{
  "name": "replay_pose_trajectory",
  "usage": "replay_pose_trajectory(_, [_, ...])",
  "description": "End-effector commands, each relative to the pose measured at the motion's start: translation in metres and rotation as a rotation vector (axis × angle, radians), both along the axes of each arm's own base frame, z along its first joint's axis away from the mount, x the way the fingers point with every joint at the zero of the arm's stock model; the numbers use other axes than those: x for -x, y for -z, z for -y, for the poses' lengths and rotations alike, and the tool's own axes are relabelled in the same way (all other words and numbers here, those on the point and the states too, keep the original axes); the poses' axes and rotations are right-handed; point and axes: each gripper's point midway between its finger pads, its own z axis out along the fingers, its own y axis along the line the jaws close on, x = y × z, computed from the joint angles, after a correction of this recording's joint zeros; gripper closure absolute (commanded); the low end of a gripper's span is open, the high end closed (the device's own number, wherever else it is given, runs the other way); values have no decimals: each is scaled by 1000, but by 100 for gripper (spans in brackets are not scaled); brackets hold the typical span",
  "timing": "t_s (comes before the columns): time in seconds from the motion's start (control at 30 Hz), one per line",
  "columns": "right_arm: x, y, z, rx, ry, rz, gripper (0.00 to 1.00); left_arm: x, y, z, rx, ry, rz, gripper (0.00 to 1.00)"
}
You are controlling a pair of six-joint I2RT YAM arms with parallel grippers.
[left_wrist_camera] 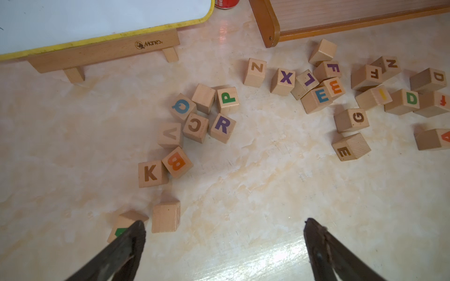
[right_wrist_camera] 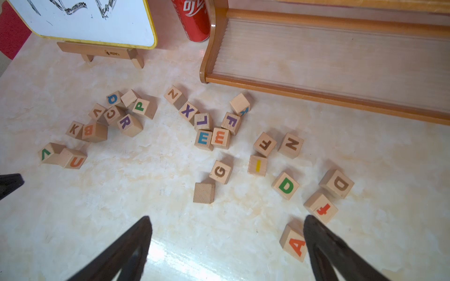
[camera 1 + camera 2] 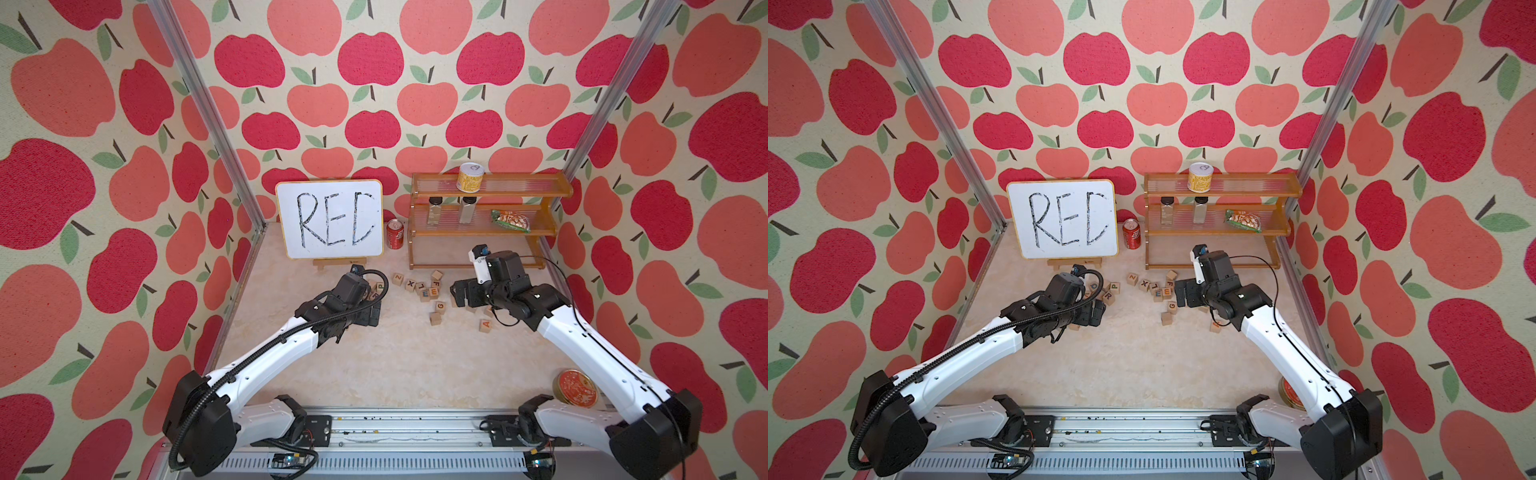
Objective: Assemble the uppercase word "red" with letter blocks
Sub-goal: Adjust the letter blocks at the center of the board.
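Looked to be a robot test cell in a lab, not a lived-in room. Closed in on three sides by apple-print cloth walls [image 3: 374, 83] hung on bare aluminium posts [image 3: 204, 104]. Fitted along the front with a metal rail [image 3: 395, 428] carrying the left arm [image 3: 266, 353] and the right arm [image 3: 582, 345]. Dressed like a stage set on a marble-look tabletop [image 3: 395, 365]: a handwritten whiteboard [image 3: 329, 219] on a small easel [image 3: 338, 262], a wooden shelf rack [image 3: 540, 183] with a yellow can [image 3: 471, 176], two jars [image 3: 434, 210] and a snack packet [image 3: 510, 220], a cola can [image 3: 395, 235] beside it, scattered letter blocks [image 2: 203, 138], a round tin [image 3: 577, 388] near the rail
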Motion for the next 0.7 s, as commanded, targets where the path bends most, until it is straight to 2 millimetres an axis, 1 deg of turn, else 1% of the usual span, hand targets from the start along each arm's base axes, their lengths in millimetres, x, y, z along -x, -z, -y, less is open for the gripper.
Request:
replay_pose_trajectory(0.0, [28, -6, 3, -39, 25, -92, 1, 14, 7, 3, 15, 4, -110, 1])
replay_pose_trajectory(0.23, [61, -8, 5, -60, 30, -126, 1, 31, 13, 14, 61, 58, -207, 1])
replay_pose_trajectory(0.33, [72, -9, 6, -65, 30, -121, 1, 35, 17, 12, 54, 52, -230, 1])
replay_pose_trajectory(0.5, [83, -8, 3, -73, 24, -117, 1, 38, 21, 7, 22, 61, -240, 1])
replay_pose_trajectory(0.57, [85, -8, -1, -75, 19, -124, 1, 36, 22, 5, 16, 59, -239, 1])
replay_pose_trajectory(0.67, [85, -9, -9, -74, 6, -133, 1, 34, 26, 9, 49, 89, -269, 1])
